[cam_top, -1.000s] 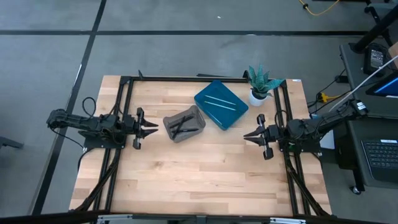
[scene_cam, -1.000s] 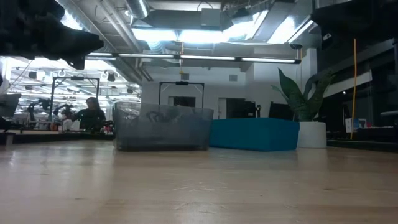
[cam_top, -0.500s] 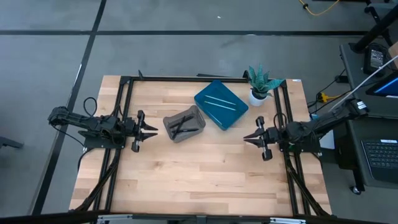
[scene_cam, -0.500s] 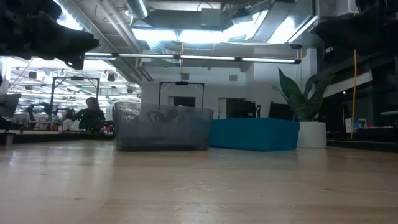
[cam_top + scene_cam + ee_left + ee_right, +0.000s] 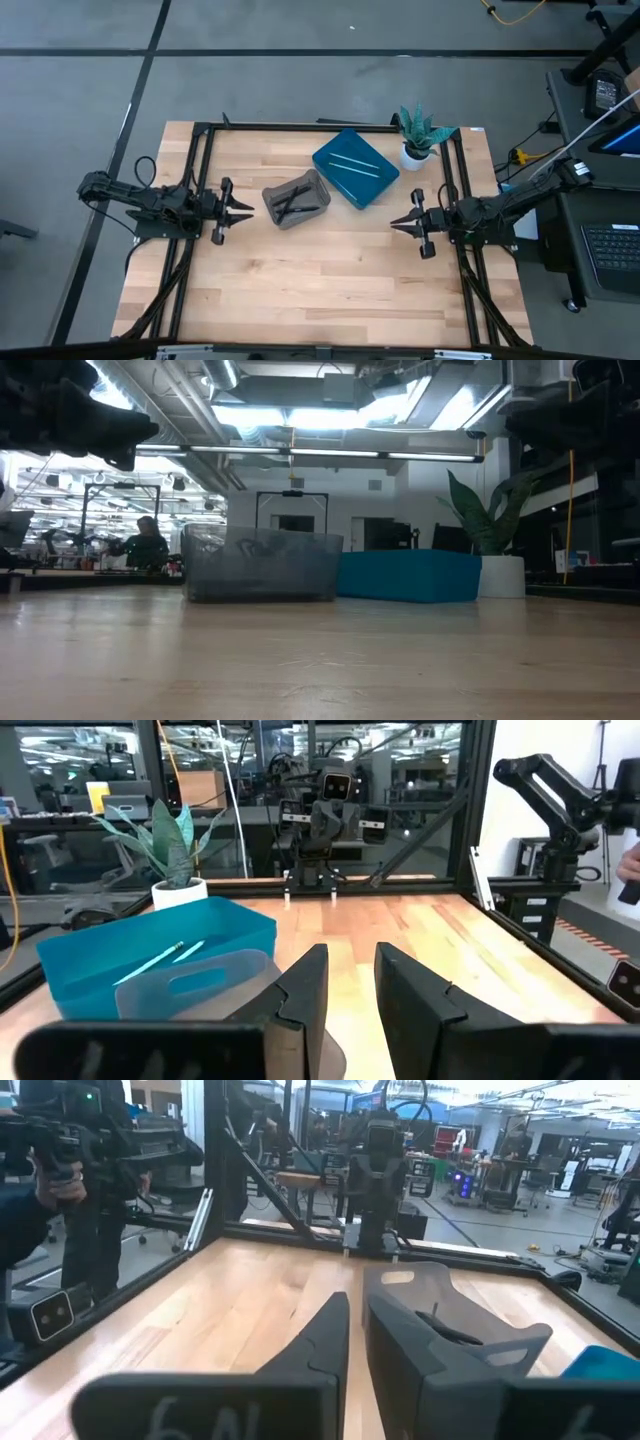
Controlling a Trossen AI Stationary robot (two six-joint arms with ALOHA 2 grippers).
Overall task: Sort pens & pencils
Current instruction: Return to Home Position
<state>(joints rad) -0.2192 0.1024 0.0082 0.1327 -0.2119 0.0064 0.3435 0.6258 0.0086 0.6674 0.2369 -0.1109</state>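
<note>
1. Left gripper (image 5: 244,208): hovers at the left side of the table (image 5: 300,290), pointing toward the centre, near the grey bin (image 5: 268,196) but apart from it. In the left wrist view its two fingers (image 5: 305,985) stand parted by a clear gap and grasp nothing; it is released
2. Right gripper (image 5: 396,222): hovers at the right side of the table, pointing toward the centre, apart from the blue bin (image 5: 365,190) and on the near side of the potted plant (image 5: 418,135). In the right wrist view its fingers (image 5: 325,1335) are drawn almost together, with only a slit between them and nothing held
3. Black pens & pencils (image 5: 293,203): several short dark sticks lie crossed inside the grey bin, near the table's middle; their exact number cannot be told
4. Light blue pens & pencils (image 5: 362,166): two thin, longer sticks lie side by side on the floor of the blue bin, which touches or nearly touches the grey bin's right corner
5. Background: in the low view a person (image 5: 147,543) sits far behind the table
</note>
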